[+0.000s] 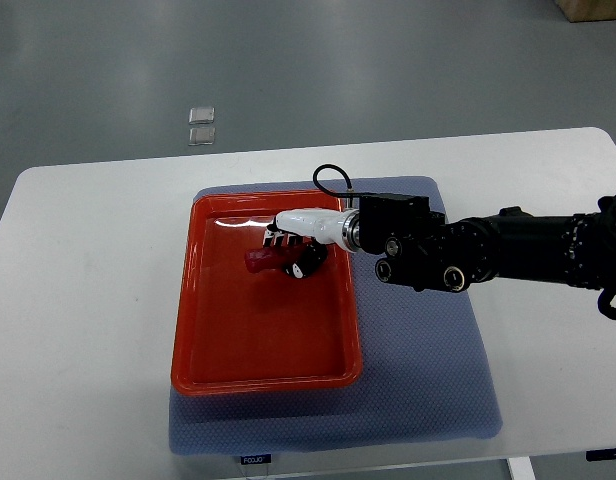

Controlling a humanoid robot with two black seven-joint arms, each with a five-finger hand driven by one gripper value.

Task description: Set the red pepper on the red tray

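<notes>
- Blue mat point(428, 400) fills the bottom centre of the frame, spread across a white bench point(78, 300), its lower edge carrying a small label too small to read.
- On the mat's left half sits the red tray point(203, 370), shallow and glossy, with a raised rim all round.
- Reaching in from the right edge, the robot's right hand point(293, 250) hangs over the upper middle of the tray, its dark fingers point(278, 241) curled down around the red pepper point(258, 261).
- Only the pepper's left end shows beyond the grip; it lies inside the tray's rim, though whether it touches the tray floor or hangs just above it cannot be told from this steep view.
- Judged by its looks, the pepper is light with a smooth, slippery skin, possibly a stiff plastic model; a hold across its thick middle, as here, seems safer than one at the tapering end.
- Two small clear squares point(202, 125) lie on the grey floor at upper left of the frame, beyond the bench.
- No left arm appears.
</notes>
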